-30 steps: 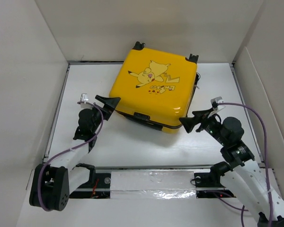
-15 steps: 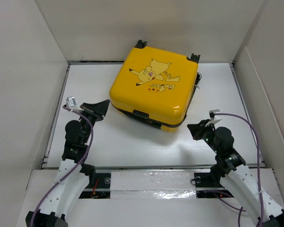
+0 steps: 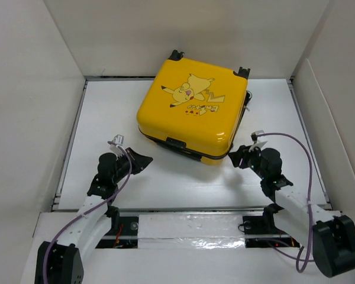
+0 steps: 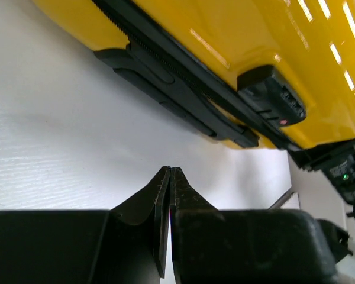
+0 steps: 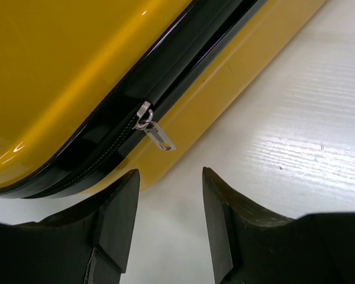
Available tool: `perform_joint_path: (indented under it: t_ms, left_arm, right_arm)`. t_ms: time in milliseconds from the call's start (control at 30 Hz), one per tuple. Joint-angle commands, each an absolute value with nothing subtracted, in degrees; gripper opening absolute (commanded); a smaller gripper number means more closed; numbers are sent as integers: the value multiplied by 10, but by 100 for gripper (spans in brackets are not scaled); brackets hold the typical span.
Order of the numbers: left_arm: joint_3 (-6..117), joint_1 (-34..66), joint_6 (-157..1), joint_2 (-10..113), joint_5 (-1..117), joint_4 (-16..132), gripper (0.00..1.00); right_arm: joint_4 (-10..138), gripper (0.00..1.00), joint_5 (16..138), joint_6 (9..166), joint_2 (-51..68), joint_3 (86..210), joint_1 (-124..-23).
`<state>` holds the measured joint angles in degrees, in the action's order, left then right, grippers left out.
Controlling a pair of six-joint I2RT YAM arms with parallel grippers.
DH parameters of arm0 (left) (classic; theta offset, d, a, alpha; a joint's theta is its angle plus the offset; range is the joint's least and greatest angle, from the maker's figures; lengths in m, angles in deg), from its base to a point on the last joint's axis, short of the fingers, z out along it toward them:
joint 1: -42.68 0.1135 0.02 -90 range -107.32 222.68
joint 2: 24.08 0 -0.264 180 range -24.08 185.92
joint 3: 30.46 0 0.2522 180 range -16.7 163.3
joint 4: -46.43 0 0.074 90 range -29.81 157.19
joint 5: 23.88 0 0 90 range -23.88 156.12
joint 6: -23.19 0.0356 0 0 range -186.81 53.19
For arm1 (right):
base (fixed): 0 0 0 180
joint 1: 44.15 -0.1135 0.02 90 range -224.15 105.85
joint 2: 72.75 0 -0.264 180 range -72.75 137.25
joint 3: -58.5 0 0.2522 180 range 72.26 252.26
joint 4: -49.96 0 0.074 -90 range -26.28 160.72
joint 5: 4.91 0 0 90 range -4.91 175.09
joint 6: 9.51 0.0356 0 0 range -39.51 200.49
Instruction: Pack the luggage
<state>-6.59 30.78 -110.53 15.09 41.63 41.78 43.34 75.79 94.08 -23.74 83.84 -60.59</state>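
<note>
Yellow luggage [image 3: 192, 109] lying shut on white counter [image 3: 106, 106], upper centre of top view. Looks stiff, glossy, probably slippery and light; suits gripping by zipper pull [image 5: 157, 133] or black handle [image 4: 177, 89]. Pressed-together left pincer [image 4: 168, 171]; right pincer [image 5: 168, 177] spread just below pull.

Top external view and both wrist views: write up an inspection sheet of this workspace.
Surface: white table, matte.
Job's things: yellow luggage lies flat, lid down, print up, wheels toward the far wall; zipper pull hangs at its near right corner.
Clutter: nothing seen.
Claws: left claw shut, empty, short of the near edge; right claw open, facing the zipper pull, not touching.
Cables: a purple cable loops along each arm.
Surroundings: white walls on three sides.
</note>
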Motion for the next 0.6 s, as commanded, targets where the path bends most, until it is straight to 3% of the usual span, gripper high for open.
perform_joint_path:
  t_ms: [0, 100, 267, 367, 567]
  left_arm:
    - [-54, 300, -1056, 166, 369, 381, 0]
    - [-37, 214, -1044, 178, 435, 387, 0]
    - [52, -9, -1024, 242, 662, 407, 0]
    - [55, -16, -1028, 286, 664, 358, 7]
    - [88, -16, -1024, 373, 621, 313, 10]
  right_arm:
    - [311, 53, 722, 903, -201, 857, -571]
    - [259, 54, 661, 888, -171, 858, -548]
    - [200, 57, 570, 884, -150, 858, -500]
    - [182, 58, 509, 869, -123, 871, -495]
    - [144, 50, 456, 873, -74, 874, -490]
